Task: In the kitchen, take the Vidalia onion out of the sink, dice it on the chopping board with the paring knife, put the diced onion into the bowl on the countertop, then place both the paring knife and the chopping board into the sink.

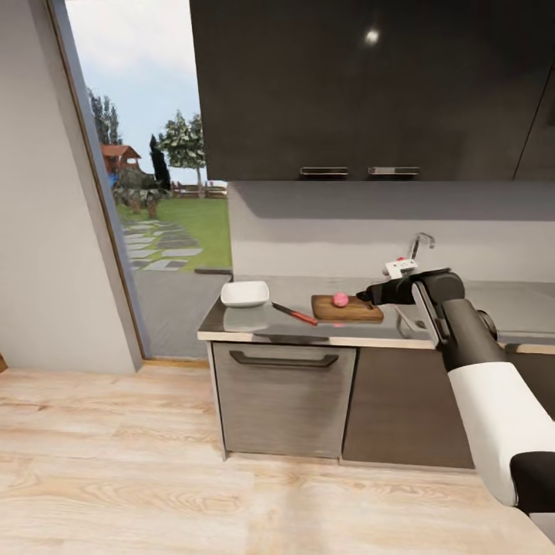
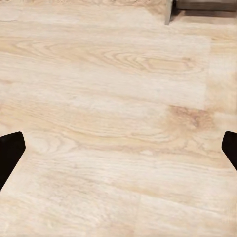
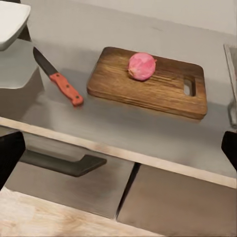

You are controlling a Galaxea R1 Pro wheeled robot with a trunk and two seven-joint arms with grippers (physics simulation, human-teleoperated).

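Observation:
The pink Vidalia onion (image 1: 340, 299) (image 3: 141, 66) rests on the dark brown chopping board (image 1: 347, 309) (image 3: 148, 86), which lies on the grey countertop (image 1: 258, 325). The red-handled paring knife (image 1: 294, 313) (image 3: 59, 79) lies on the countertop left of the board. Further left stands the white bowl (image 1: 245, 293) (image 3: 9, 19). My right gripper (image 1: 363, 296) (image 3: 118, 150) hovers just right of the onion, open and holding nothing. The sink (image 3: 231, 64) lies right of the board, mostly hidden behind my right arm, with its chrome tap (image 1: 421, 245) behind. My left gripper (image 2: 118, 150) is open over wooden floor.
Dark wall cabinets (image 1: 370, 85) hang above the worktop. Below it are a drawer with a dark handle (image 1: 284, 359) and a cabinet door. A glass door (image 1: 154, 193) to a garden is at the left. Pale wooden floor (image 1: 154, 478) lies in front.

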